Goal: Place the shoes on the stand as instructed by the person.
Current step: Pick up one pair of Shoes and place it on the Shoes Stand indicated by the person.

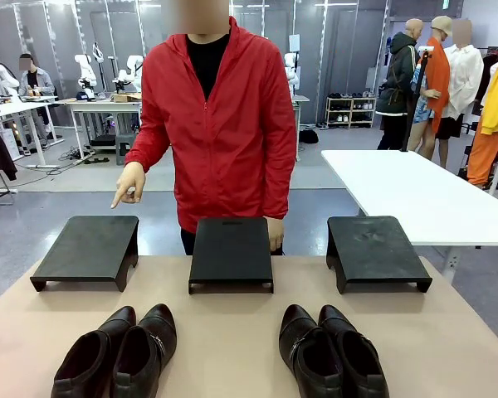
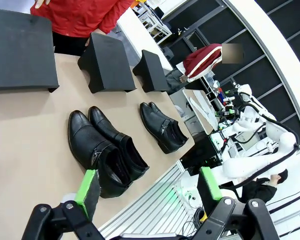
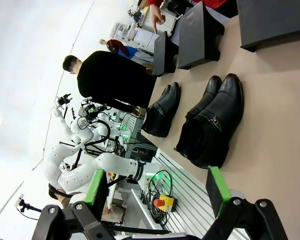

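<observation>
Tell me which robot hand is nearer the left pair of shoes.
Left. The left hand hovers open close by the heels of the left pair; the right hand hovers open by the right pair, on the other side.

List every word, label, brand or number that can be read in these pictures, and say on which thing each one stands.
No text can be read in any view.
Left pair of shoes, right pair of shoes: no visible brand or label.
Left stand, middle stand, right stand: plain black, no print.
Yellow box with red button: any label is too small to read.
</observation>
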You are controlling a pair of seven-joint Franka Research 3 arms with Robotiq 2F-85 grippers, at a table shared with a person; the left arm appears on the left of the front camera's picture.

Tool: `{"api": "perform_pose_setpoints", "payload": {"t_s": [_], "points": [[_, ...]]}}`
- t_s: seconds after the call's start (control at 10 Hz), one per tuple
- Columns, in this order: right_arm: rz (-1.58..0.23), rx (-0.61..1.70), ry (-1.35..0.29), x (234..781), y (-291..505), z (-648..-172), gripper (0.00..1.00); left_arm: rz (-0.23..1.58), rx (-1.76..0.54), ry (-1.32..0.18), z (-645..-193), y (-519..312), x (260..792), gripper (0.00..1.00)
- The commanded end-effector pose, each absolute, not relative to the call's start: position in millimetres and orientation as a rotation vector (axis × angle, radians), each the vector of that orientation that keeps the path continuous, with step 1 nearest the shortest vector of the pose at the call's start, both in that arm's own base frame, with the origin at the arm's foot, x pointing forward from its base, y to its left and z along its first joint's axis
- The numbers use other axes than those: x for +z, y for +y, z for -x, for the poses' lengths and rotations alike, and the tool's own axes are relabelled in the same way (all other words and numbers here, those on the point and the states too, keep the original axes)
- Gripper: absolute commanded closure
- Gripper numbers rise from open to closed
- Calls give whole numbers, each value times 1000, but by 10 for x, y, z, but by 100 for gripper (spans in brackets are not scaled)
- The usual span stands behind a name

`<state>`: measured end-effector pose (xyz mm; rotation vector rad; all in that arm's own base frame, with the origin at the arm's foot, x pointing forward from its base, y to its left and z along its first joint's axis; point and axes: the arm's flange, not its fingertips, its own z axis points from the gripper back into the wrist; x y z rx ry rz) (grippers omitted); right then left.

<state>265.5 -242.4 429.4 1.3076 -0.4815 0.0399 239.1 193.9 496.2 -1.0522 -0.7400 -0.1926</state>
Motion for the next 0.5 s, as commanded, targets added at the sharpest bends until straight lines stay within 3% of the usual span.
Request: {"api": "perform_pose_setpoints", "payload": {"t_s": [0.0, 0.4], "points": [[-1316, 48, -496, 4301, -2435, -2661, 0, 1066, -205, -753, -2392, 1940, 4975, 0], [-1316, 48, -496, 4301, -2435, -2661, 0, 1066, -205, -753, -2392, 1940, 4975, 0]]}}
